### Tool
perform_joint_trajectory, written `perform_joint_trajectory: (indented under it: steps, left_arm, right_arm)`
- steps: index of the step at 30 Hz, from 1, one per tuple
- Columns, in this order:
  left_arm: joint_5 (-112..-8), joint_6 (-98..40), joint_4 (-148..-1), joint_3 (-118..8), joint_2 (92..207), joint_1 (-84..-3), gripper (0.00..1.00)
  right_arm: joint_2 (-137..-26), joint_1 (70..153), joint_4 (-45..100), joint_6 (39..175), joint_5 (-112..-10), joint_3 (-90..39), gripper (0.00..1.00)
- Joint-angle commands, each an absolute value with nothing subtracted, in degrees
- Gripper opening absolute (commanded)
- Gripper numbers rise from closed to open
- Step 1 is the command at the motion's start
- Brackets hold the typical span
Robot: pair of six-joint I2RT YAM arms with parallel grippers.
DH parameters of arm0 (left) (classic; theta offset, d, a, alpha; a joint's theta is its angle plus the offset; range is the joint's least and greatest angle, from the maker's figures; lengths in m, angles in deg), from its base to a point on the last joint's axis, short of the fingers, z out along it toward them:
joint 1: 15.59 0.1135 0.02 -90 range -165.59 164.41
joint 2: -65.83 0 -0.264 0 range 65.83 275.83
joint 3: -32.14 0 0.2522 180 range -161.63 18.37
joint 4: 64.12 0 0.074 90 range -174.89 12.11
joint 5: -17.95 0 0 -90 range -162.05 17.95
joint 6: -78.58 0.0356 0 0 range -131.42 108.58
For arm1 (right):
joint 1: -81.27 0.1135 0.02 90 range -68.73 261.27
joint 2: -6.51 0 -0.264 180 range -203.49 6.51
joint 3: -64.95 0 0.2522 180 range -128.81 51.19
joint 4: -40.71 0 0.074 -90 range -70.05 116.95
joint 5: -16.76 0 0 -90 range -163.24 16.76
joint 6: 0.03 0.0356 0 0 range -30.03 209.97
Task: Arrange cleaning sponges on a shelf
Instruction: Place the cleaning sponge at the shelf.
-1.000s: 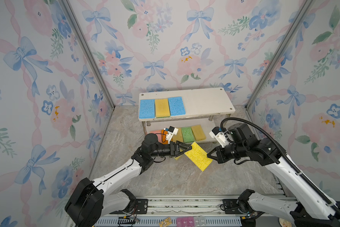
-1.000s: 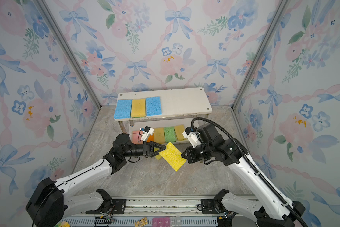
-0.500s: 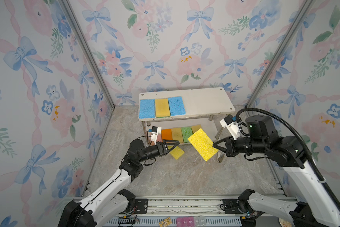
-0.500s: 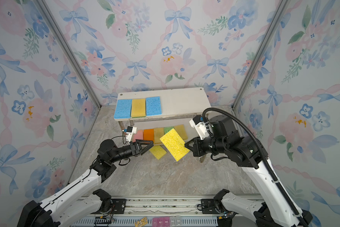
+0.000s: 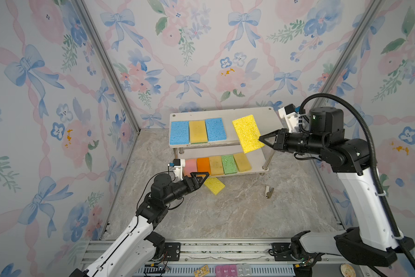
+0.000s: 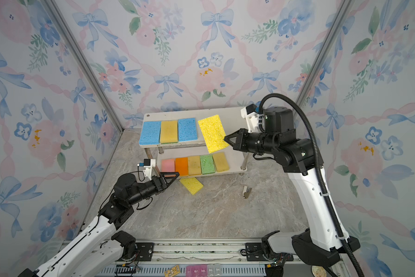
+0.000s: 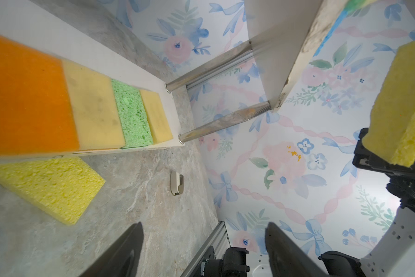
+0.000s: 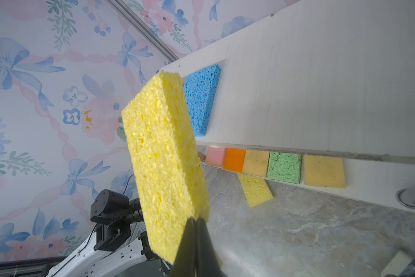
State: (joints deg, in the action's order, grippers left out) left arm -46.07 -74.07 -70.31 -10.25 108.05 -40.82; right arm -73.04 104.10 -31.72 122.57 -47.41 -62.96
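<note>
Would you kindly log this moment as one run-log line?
right gripper: shut on bright yellow sponge, airborne by shelf top | left gripper: open, empty, near loose sponge | shelf: three sponges top, five bottom

You have ten sponges [image 8: 163, 156]. The shelf [image 5: 266, 115] carries three on its top board: two blue sponges [image 5: 179, 132] [image 5: 215, 129], one upper mustard sponge [image 5: 198, 131]. Its lower board carries five: pink sponge [image 5: 190, 165], orange sponge [image 5: 203, 165], green sponge [image 5: 228, 164], two lower mustard sponges [image 5: 216, 165] [image 5: 242, 162]. One loose yellow sponge [image 5: 215, 185] lies on the bench [image 5: 225, 215], one held yellow sponge [image 5: 247, 133] in the right claw [image 5: 261, 139]. One grey clip [image 5: 269, 191].
</note>
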Motion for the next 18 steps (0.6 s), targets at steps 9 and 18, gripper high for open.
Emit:
perform_joint_trajectory:
  steps: [9, 18]
  left_arm:
    - [-48.0, -71.7, -78.7, -9.3, 103.1, -37.9, 0.82]
    - [-46.0, -71.2, -80.6, -9.1, 101.8, -35.3, 0.82]
  right_arm:
    - [-85.2, 102.0, -32.1, 131.2, -46.8, -73.1, 0.0]
    - [-89.6, 102.0, -32.0, 132.0, -47.2, -74.4, 0.0]
